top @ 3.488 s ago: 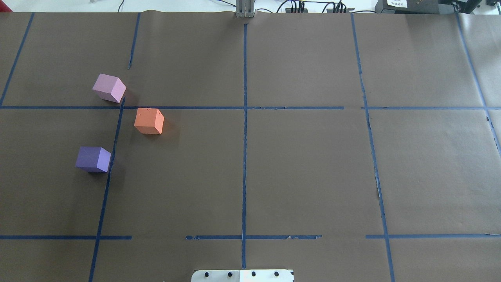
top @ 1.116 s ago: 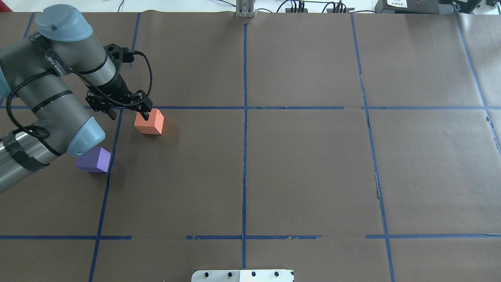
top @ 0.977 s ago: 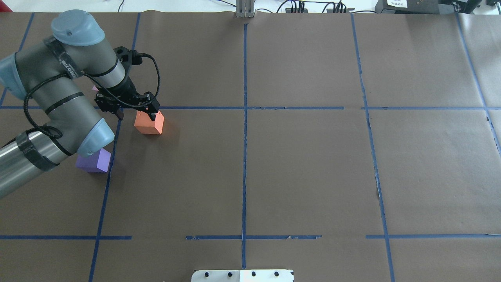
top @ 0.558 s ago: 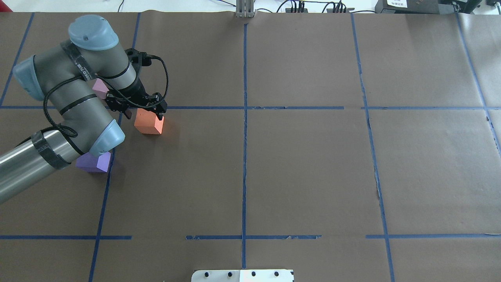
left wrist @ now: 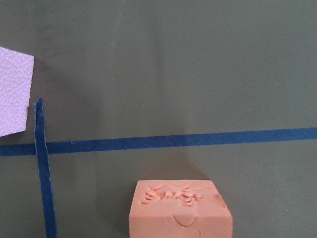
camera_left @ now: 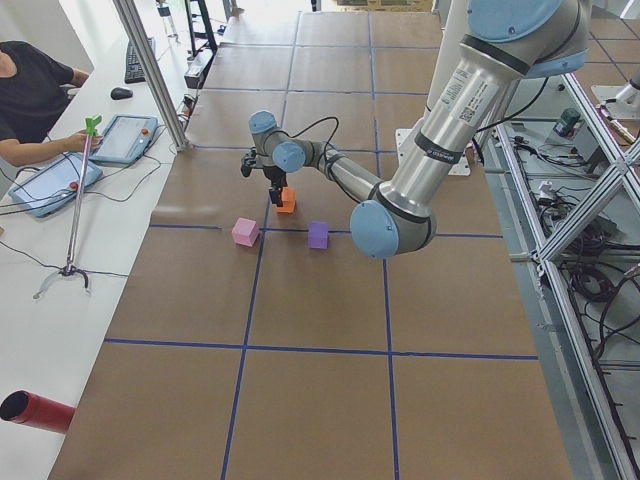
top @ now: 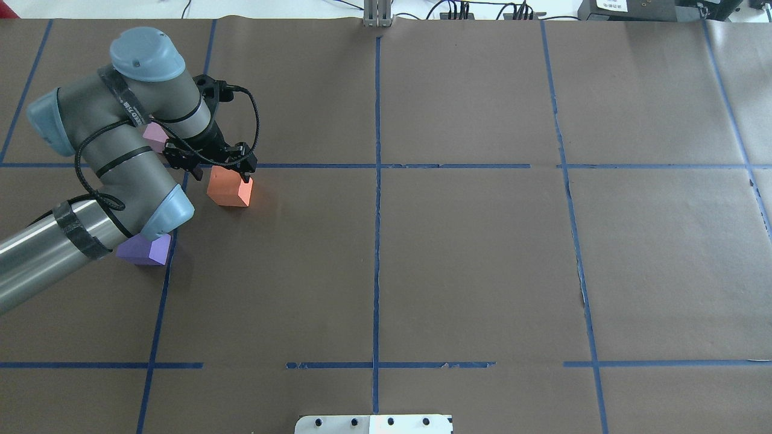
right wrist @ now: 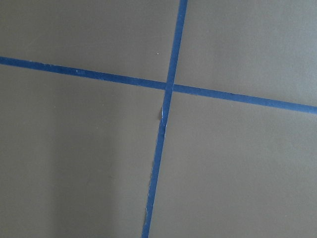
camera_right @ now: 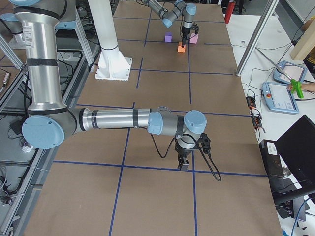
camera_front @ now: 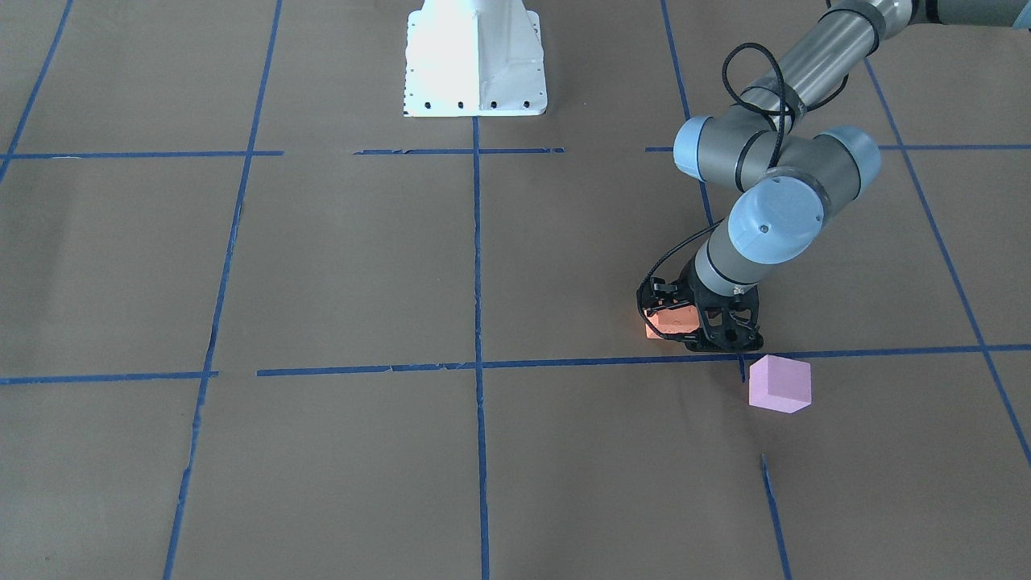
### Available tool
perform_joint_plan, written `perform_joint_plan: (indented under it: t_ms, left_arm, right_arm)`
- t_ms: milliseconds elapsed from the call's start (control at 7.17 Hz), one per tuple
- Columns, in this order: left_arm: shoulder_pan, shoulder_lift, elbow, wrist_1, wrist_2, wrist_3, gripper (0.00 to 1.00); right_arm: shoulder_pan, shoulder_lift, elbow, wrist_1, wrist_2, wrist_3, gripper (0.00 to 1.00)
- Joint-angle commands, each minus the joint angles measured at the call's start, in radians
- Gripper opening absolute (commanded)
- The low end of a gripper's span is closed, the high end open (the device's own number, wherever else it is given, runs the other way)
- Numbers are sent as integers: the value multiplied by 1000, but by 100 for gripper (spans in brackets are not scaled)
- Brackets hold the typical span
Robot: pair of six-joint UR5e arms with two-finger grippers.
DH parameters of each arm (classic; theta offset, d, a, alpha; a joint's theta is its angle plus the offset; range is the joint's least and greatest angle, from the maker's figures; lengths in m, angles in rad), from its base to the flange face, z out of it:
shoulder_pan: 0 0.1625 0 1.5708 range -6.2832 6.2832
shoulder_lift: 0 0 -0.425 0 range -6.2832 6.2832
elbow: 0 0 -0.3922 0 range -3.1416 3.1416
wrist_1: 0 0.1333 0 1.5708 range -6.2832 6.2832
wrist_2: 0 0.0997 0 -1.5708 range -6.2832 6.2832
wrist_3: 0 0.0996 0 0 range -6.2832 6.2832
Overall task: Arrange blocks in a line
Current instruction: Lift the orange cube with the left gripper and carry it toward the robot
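Note:
The orange block (top: 229,191) sits on the brown table just on the near side of a blue tape line; it also shows in the front view (camera_front: 668,321) and the left wrist view (left wrist: 179,210). My left gripper (top: 217,173) is open, low over it, with a finger on each side. The pale pink block (top: 155,137) lies just beyond and left of it, partly behind the arm. The violet block (top: 145,250) lies nearer, partly under the left elbow. My right gripper (camera_right: 183,164) hangs low over bare table far off; I cannot tell whether it is open.
Blue tape lines (top: 377,181) divide the brown table into a grid. The white robot base (camera_front: 474,60) stands at the near middle edge. An operator (camera_left: 30,90) sits with tablets at a side bench beyond the far edge.
The left arm came in from the left, moved right past the pink block and settled its open gripper around the orange block. The blocks have not moved.

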Motion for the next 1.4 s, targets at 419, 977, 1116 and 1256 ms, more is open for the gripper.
perform_joint_plan:
  t_ms: [419, 977, 1116, 1256]
  left_arm:
    - [32, 7, 16, -47, 1, -28, 98]
    - [-28, 10, -15, -27, 1, -14, 0]
    - [-45, 29, -103, 57, 1, -12, 0]
    - [-59, 42, -201, 158, 0, 27, 0]
  right_arm:
    - [0, 0, 0, 0, 0, 1, 100]
    - [0, 0, 0, 0, 0, 1, 100]
    - [0, 0, -1, 0, 0, -1, 100]
    - [0, 0, 0, 0, 0, 1, 100]
